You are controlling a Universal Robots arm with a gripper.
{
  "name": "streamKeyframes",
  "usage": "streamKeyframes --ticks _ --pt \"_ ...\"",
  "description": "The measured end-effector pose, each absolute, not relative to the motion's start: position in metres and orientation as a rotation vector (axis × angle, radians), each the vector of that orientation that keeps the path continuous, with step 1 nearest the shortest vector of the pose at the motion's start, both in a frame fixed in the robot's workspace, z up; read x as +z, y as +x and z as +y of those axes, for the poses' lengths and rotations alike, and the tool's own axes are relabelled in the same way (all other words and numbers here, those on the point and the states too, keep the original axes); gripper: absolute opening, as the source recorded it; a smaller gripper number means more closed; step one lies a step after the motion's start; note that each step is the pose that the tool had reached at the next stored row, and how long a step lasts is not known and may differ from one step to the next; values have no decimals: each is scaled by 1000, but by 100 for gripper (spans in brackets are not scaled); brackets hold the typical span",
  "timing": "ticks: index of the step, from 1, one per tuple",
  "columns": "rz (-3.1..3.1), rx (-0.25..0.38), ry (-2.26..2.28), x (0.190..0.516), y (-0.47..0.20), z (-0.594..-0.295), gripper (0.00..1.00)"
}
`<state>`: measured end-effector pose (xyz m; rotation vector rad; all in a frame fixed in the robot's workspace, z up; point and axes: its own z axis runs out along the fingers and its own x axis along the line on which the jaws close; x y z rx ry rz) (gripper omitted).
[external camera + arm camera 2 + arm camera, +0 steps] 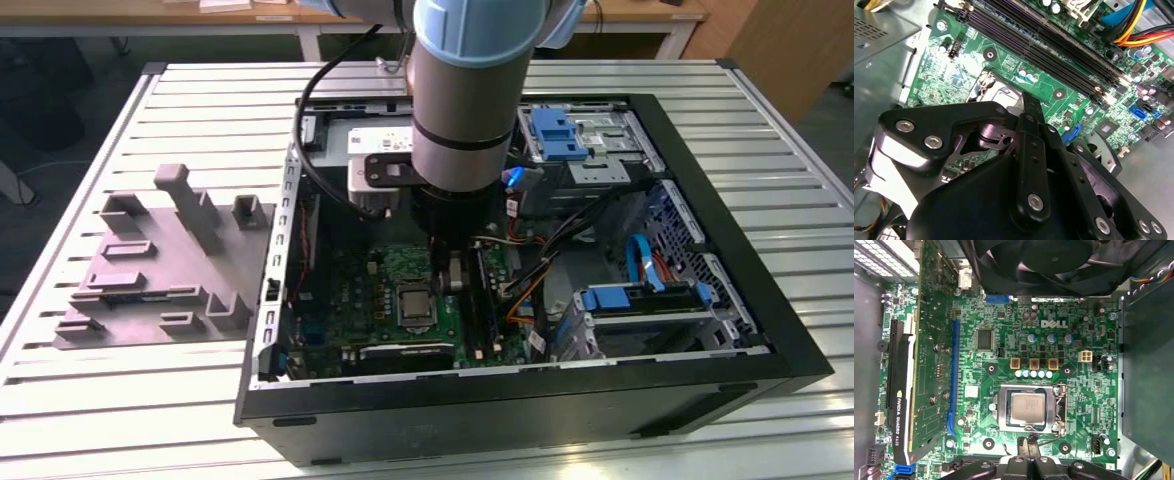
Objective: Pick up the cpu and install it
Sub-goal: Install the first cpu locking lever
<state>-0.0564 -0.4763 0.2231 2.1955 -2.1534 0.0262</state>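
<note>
Gripper (1029,446) hovers low over the motherboard (1004,340), fingers pressed together into one thin tip with nothing between them, just beside the socket's edge. One cpu (1027,407), a small flat square with a pale silvery-beige top, sits inside the dark metal-framed socket (999,410), apart from the fingertips. Going from the exterior view's left to its right: one grey tray (147,275) with upright blocks on the slatted table (787,150), then one open computer case (534,410), the arm reaching down into it.
</note>
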Motion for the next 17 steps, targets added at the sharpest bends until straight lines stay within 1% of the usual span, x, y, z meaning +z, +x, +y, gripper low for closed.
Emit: streamKeyframes --ticks 17 --pt "-2126 29 2220 207 -56 -487 11"
